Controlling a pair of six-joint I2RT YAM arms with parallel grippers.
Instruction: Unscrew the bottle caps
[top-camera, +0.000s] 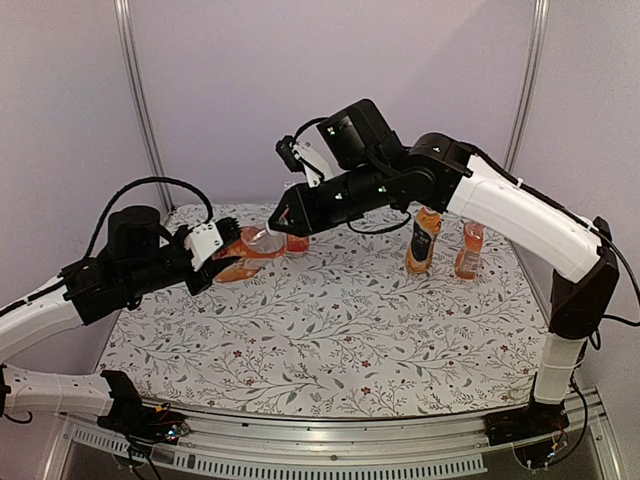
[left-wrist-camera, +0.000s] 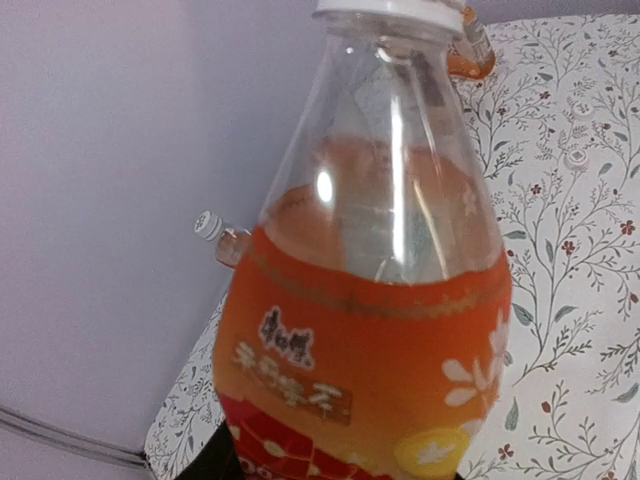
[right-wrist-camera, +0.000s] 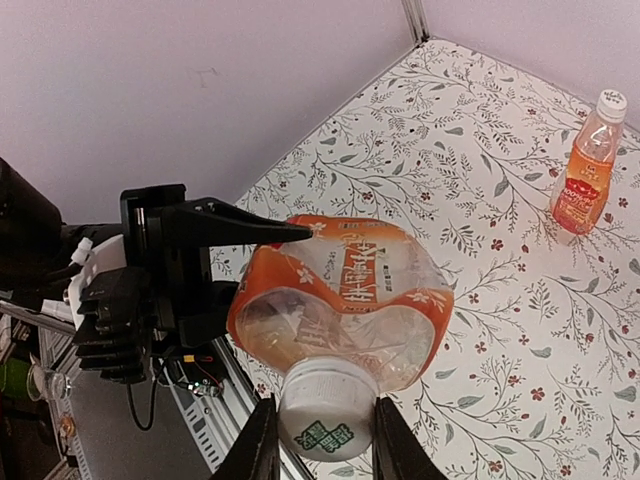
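My left gripper (top-camera: 222, 255) is shut on the body of a clear bottle of orange drink (top-camera: 250, 247), held tilted above the table's back left. The bottle fills the left wrist view (left-wrist-camera: 370, 350), its white cap (left-wrist-camera: 385, 10) at the top. My right gripper (right-wrist-camera: 325, 445) is shut on that cap (right-wrist-camera: 325, 415), a finger (right-wrist-camera: 258, 445) on each side. The left gripper's black fingers (right-wrist-camera: 225, 228) dent the bottle's label (right-wrist-camera: 350, 275). Two capped bottles (top-camera: 423, 240) (top-camera: 469, 248) stand at the back right. Another capped bottle (right-wrist-camera: 588, 165) stands near the back wall.
The floral tablecloth (top-camera: 330, 330) covers the table. Lilac walls close the back and sides, with metal poles (top-camera: 140, 100) at the corners. A metal rail (top-camera: 330, 455) runs along the near edge.
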